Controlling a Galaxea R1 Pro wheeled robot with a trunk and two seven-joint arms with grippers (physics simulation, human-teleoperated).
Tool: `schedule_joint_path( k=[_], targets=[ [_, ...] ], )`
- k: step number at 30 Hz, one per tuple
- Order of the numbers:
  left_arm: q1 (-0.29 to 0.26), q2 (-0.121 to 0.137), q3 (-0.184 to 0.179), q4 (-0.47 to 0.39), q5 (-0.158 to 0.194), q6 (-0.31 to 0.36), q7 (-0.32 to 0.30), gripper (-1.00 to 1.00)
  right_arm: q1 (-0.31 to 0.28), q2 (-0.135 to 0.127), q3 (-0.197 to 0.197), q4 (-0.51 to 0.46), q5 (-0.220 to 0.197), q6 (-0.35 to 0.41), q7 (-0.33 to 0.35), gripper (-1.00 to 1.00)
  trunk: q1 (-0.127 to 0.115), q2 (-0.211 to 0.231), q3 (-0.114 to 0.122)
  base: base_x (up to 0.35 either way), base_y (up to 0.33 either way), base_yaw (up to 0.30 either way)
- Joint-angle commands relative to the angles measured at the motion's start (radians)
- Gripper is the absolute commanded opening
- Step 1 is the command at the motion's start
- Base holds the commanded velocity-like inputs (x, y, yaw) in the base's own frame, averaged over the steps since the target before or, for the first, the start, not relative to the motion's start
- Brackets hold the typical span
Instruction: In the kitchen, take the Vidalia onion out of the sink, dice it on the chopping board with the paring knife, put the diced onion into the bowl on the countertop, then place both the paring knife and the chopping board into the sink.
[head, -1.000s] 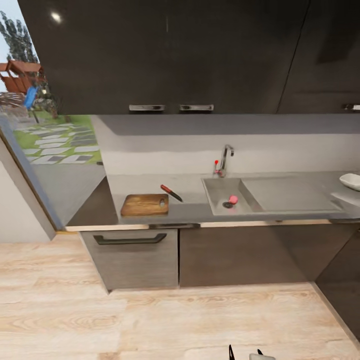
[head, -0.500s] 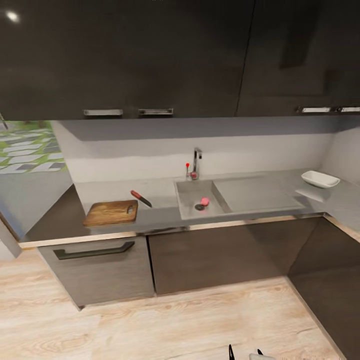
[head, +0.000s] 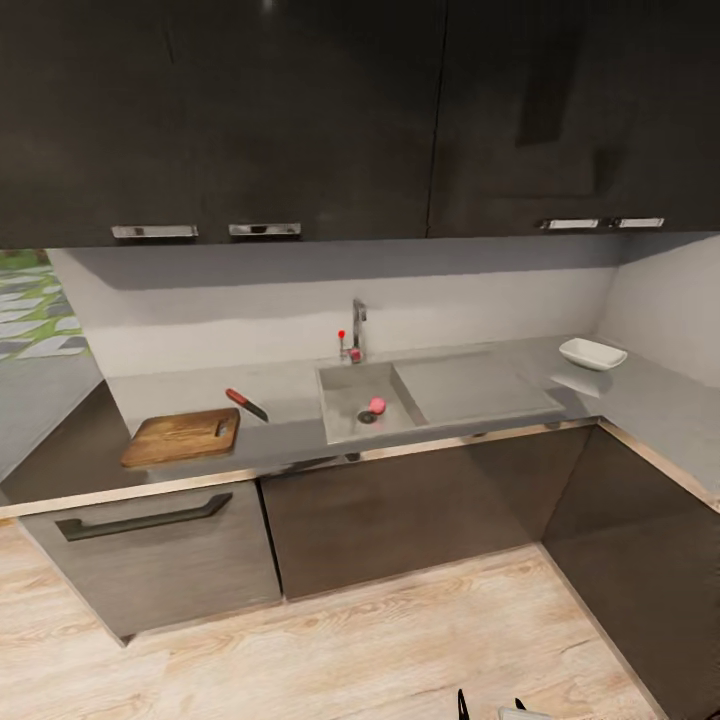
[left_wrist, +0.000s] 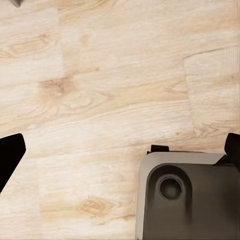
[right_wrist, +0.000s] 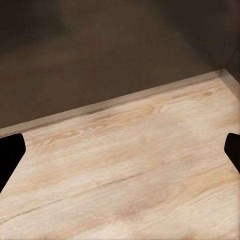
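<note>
Sitting in the near part of the sink (head: 345, 395), just beside the round drain, the Vidalia onion (head: 377, 404) was a small pink-red bulb. It looked light and firm, but its round, smooth skin would probably slip, so I judge that the best hold was across its widest middle, with the fingers coming from above, because the basin walls stood close around it.

The sink itself was a matte grey rectangle with a flat drainboard to its right and an angular chrome tap (head: 357, 322) with a red knob at the far edge. Left of the sink, the paring knife (head: 246, 404) lay on the smooth grey countertop (head: 480, 385), slim, with a red-brown handle and a dark pointed blade; the handle seemed the safe place to take it. Just near and left of the knife lay the chopping board (head: 181, 437), brown wood with rounded corners and a small slot; it looked stiff and flat, best lifted by an edge. Far to the right stood the bowl (head: 592, 353), shallow, white and squarish, probably hard and breakable.

Both wrist views looked down on the light wood floor (head: 400, 650). The left gripper (left_wrist: 120, 150) and the right gripper (right_wrist: 120, 150) had their fingers spread wide, with nothing between them.
</note>
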Motion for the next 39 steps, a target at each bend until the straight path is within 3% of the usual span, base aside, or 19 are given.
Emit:
schedule_joint_path(
  k=[1, 9, 12, 15, 16, 17, 18, 22, 27, 31, 32, 33, 39],
  targets=[
    [0.000, 0.000, 0.000, -0.001, 0.002, -0.002, 0.001, 1.00, -0.001, 0.000, -0.005, 0.001, 0.007, -0.003, -0.004, 1.00, 0.001, -0.002, -0.002, 0.000, -0.002, -0.014],
    [0.000, -0.002, 0.002, -0.024, -0.002, 0.023, 0.007, 1.00, -0.001, -0.001, -0.007, 0.001, 0.006, -0.003, -0.004, 1.00, 0.001, -0.002, -0.002, 0.000, 0.000, -0.002],
    [0.000, -0.008, 0.002, -0.115, -0.006, 0.159, 0.009, 1.00, -0.001, -0.002, -0.007, 0.001, 0.006, -0.003, -0.004, 1.00, 0.001, -0.002, -0.002, 0.000, 0.000, 0.000],
    [-0.001, -0.024, 0.001, -0.321, -0.009, 0.507, 0.007, 1.00, -0.001, -0.003, -0.007, 0.001, 0.007, -0.003, -0.004, 1.00, 0.001, -0.002, -0.002, 0.000, 0.000, 0.000],
    [-0.001, -0.026, 0.001, -0.363, -0.009, 0.566, 0.007, 1.00, -0.001, -0.004, -0.007, 0.001, 0.007, -0.003, -0.004, 1.00, 0.001, -0.002, -0.002, 0.000, 0.000, 0.000],
    [-0.001, -0.034, -0.001, -0.587, -0.008, 0.814, 0.005, 1.00, -0.001, -0.005, -0.007, 0.001, 0.007, -0.003, -0.004, 1.00, 0.001, -0.002, -0.002, 0.000, 0.000, 0.000],
    [-0.001, -0.039, -0.002, -0.673, -0.008, 0.890, 0.005, 1.00, -0.001, -0.005, -0.007, 0.001, 0.006, -0.003, -0.005, 1.00, 0.001, -0.002, -0.002, 0.000, 0.000, 0.000],
    [-0.001, -0.066, -0.006, -0.924, -0.008, 1.086, 0.005, 1.00, -0.001, -0.007, -0.007, 0.001, 0.006, 0.026, -0.004, 1.00, 0.001, -0.002, -0.002, 0.000, 0.000, 0.000],
    [-0.001, -0.080, -0.012, -1.097, -0.009, 1.204, 0.006, 1.00, -0.001, -0.009, -0.007, 0.001, 0.006, 0.078, -0.001, 1.00, 0.001, -0.002, -0.002, 0.000, 0.000, 0.000],
    [-0.007, -0.109, -0.027, -1.215, -0.010, 1.297, 0.006, 1.00, -0.001, -0.009, -0.008, 0.001, 0.007, 0.092, 0.000, 1.00, 0.001, -0.002, -0.002, 0.000, 0.000, 0.000],
    [-0.009, -0.120, -0.034, -1.243, -0.011, 1.315, 0.006, 1.00, -0.001, -0.009, -0.008, 0.001, 0.007, 0.093, 0.001, 1.00, 0.001, -0.002, -0.002, 0.000, 0.000, 0.000],
    [-0.017, -0.142, -0.070, -1.284, -0.017, 1.338, 0.006, 1.00, -0.001, -0.009, -0.008, 0.001, 0.007, 0.095, 0.001, 1.00, 0.001, -0.002, -0.002, 0.000, 0.000, 0.000],
    [-0.100, -0.181, -0.129, -1.303, -0.062, 1.357, 0.007, 1.00, -0.001, -0.009, -0.008, 0.001, 0.007, 0.097, 0.001, 1.00, 0.001, -0.002, -0.002, 0.000, 0.000, 0.000]
  ],
)
